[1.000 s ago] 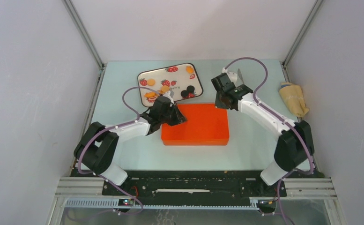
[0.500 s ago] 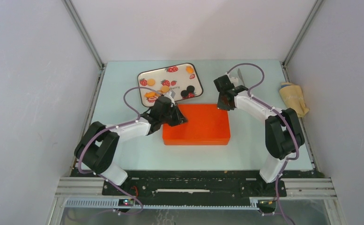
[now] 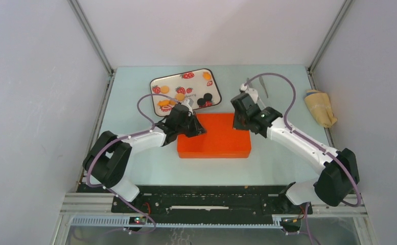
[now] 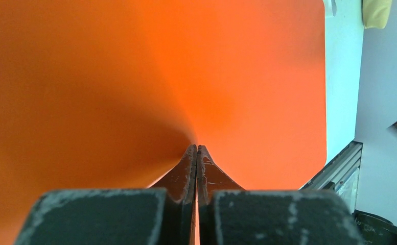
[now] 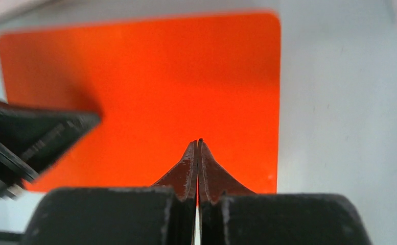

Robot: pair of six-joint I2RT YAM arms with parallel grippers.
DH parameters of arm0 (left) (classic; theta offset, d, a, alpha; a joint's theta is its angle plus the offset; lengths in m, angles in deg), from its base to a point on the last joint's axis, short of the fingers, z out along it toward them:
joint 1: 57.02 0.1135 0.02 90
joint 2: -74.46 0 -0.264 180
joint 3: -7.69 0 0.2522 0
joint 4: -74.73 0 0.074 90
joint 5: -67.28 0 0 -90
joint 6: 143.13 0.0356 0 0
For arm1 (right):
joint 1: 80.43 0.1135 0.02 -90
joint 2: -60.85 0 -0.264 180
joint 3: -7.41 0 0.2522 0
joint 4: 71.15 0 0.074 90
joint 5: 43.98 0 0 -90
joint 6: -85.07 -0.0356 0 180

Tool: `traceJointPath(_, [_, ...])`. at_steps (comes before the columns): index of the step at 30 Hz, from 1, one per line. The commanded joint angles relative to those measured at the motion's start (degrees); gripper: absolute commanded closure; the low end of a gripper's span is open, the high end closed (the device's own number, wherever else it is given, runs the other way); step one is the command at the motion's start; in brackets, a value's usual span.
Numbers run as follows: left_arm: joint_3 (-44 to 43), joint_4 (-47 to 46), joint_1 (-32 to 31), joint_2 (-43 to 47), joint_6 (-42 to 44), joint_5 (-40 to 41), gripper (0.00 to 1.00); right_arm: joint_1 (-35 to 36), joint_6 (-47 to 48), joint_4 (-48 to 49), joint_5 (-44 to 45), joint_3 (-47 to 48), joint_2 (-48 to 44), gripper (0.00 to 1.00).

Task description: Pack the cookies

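The cookies (image 3: 164,89) were seen lying loose on a strawberry-printed tray (image 3: 158,81) at the far side of the table (image 3: 150,166). Golden-orange discs were spread across the tray, and two black cookies (image 3: 205,99) were set close together near its right edge. None of the cookies was seen anywhere but on the tray.

Just in front of the tray an orange box (image 3: 216,138) was placed. Only its flat, unbroken orange top was shown, so nothing could be told of what was inside.

The left gripper (image 4: 196,150) was held over the left part of the box top, with its fingers pressed together and nothing gripped between them. Whether the tips touched the surface could not be told. The right gripper (image 5: 199,144) was held above the far right part of the box, likewise clenched on nothing, and the dark body of the left gripper was caught blurred at the left of the right wrist view.

A yellow cloth bundle (image 3: 320,108) was left at the right edge of the table, well apart from the box.
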Motion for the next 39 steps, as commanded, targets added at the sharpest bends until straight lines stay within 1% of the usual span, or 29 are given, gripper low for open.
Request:
traceJointPath(1, [-2.0,4.0,-1.3,-1.5,1.9,-0.3,1.00,3.1,-6.1,-2.3,-1.6,-9.1,-0.6,1.00])
traceJointPath(4, [-2.2,4.2,-1.6,-1.2,1.9,-0.2,1.00,4.1,-9.2,0.2,-4.1,-16.1,-0.4,1.00])
traceJointPath(7, [-2.2,4.5,-1.7,-0.8,2.0,-0.1,1.00,5.2,-11.7,1.2,-5.0,-20.6,0.1,1.00])
traceJointPath(10, [-2.4,4.7,-1.8,-0.6,2.0,0.0,1.00,5.7,-12.1,0.8,-4.0,-20.8,-0.1,1.00])
traceJointPath(15, [-2.2,4.9,-1.8,-0.1,2.1,0.3,1.00,5.4,-11.8,0.2,-2.0,-19.6,-3.1,1.00])
traceJointPath(19, [-2.2,4.9,-1.9,1.4,2.3,0.4,1.00,6.0,-10.5,0.0,1.5,-17.3,-6.3,1.00])
traceJointPath(21, [-2.3,5.8,-1.9,3.6,2.4,1.3,1.00,6.5,-8.9,-0.7,3.9,-15.2,-7.7,1.00])
traceJointPath(25, [-2.6,11.1,-2.5,11.8,4.9,9.2,1.00,7.3,-6.4,-4.3,9.1,-9.3,-8.4,0.99])
traceJointPath(29, [-2.5,15.9,-3.4,21.5,7.4,18.7,0.99,7.9,-4.8,-5.0,12.0,-7.5,-9.8,0.97])
traceJointPath(32, [-1.4,17.3,-3.5,28.0,8.3,22.9,0.98,8.0,-4.6,-5.1,12.6,-7.6,-10.9,0.97])
traceJointPath(35, [-0.7,18.2,-3.4,30.9,8.8,25.3,0.97,8.1,-4.9,-5.7,13.3,-7.5,-10.9,0.97])
traceJointPath(39, [-0.5,19.0,-3.5,31.1,8.8,26.1,0.97,8.8,-5.2,-7.3,15.6,-7.4,-9.8,0.97])
